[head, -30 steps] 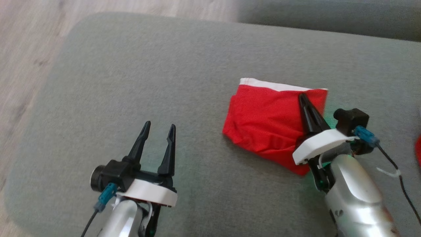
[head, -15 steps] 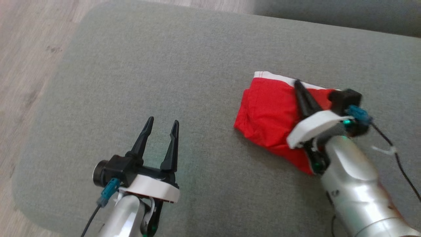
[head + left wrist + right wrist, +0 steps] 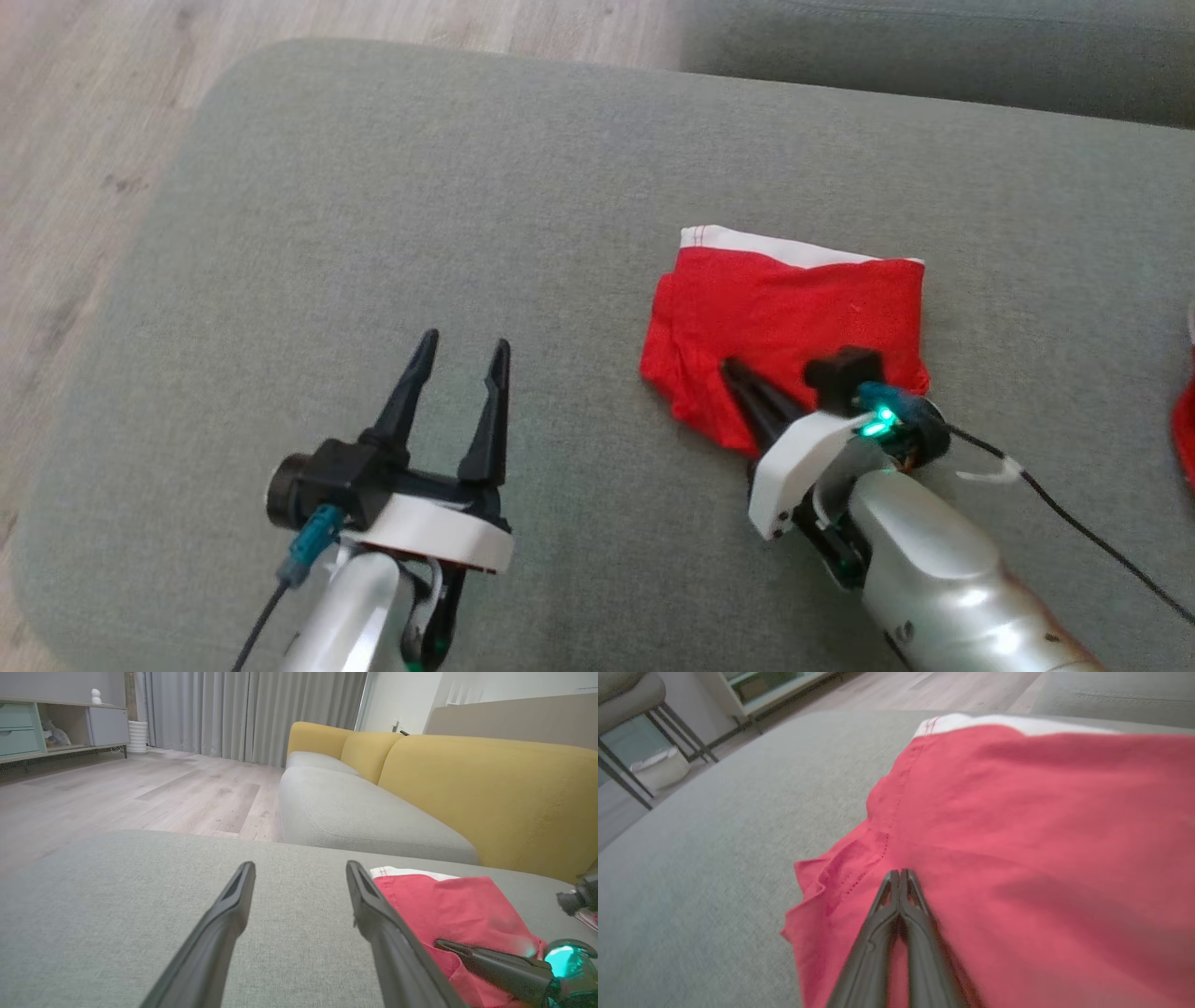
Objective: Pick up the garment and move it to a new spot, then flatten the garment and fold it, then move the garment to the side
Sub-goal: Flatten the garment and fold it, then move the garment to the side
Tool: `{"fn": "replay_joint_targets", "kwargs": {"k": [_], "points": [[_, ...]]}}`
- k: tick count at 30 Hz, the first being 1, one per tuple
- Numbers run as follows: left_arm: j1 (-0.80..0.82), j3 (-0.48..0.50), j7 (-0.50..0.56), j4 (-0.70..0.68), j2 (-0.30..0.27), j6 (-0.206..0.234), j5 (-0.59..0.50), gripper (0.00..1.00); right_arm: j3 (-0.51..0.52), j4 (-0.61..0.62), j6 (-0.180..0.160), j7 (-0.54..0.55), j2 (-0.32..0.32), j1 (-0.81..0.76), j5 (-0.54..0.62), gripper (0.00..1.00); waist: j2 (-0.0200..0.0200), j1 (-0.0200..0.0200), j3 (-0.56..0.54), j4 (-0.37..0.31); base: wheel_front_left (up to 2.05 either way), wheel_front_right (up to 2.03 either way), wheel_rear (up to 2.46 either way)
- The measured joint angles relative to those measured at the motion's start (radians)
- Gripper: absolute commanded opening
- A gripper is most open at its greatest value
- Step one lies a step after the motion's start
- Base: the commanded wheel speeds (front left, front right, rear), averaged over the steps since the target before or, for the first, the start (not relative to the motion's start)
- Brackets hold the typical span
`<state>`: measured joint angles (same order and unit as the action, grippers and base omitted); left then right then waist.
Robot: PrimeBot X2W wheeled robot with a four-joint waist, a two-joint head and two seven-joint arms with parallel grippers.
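— On the grey sofa cushion (image 3: 467, 187), where does the red garment (image 3: 794, 308) lie?
— Folded, right of centre. Right fingers (image 3: 731, 366), pressed shut, rest on its near-left edge, pinching no visible cloth; left fingers (image 3: 492, 373) hover spread, empty.

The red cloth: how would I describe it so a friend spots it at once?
Start at the wide grey cushion before the robot. Right of its middle lies a folded red garment with a white band along its far edge. Unlike the red item cut off at the far right, it has the shut right pincer over its near edge.
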<state>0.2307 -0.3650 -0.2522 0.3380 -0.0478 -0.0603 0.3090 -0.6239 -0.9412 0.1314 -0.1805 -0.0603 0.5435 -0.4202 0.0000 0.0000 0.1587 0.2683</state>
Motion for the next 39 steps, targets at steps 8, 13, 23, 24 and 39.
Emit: {"fn": "replay_joint_targets", "kwargs": {"k": [8, 13, 23, 24, 39], "points": [[-0.007, 0.033, 0.0, -0.016, 0.0, 0.007, -0.01, 1.0, 0.119, 0.004, 0.0, -0.066, -0.001, 0.001, -0.063, 0.0, 0.0, -0.0001, -0.041, -0.035, 0.0, 0.0, 0.0], [-0.037, 0.059, 0.0, -0.023, 0.0, 0.008, -0.01, 1.0, 0.397, 0.216, 0.0, -0.068, -0.002, -0.02, 0.09, 0.0, 0.0, 0.0, -0.075, -0.075, 0.0, 0.0, 0.0], [-0.131, 0.119, 0.0, -0.056, -0.001, 0.009, -0.01, 1.0, 0.634, 0.506, 0.0, -0.07, 0.004, -0.398, 0.23, 1.0, 0.0, -0.0001, -0.148, -0.151, 0.0, 0.0, 0.0], [-0.139, 0.123, 0.0, -0.059, -0.001, 0.009, -0.01, 1.0, 0.636, 0.516, 0.0, -0.07, 0.005, -0.418, 0.229, 1.0, 0.0, -0.0001, -0.153, -0.157, 0.0, 0.0, 0.0], [-0.197, 0.128, 0.0, -0.053, -0.001, 0.016, -0.01, 1.0, 0.645, 0.595, 0.0, -0.07, 0.015, -0.518, 0.222, 1.0, 0.0, 0.0, -0.162, -0.166, 0.0, 0.0, 0.0]]}}
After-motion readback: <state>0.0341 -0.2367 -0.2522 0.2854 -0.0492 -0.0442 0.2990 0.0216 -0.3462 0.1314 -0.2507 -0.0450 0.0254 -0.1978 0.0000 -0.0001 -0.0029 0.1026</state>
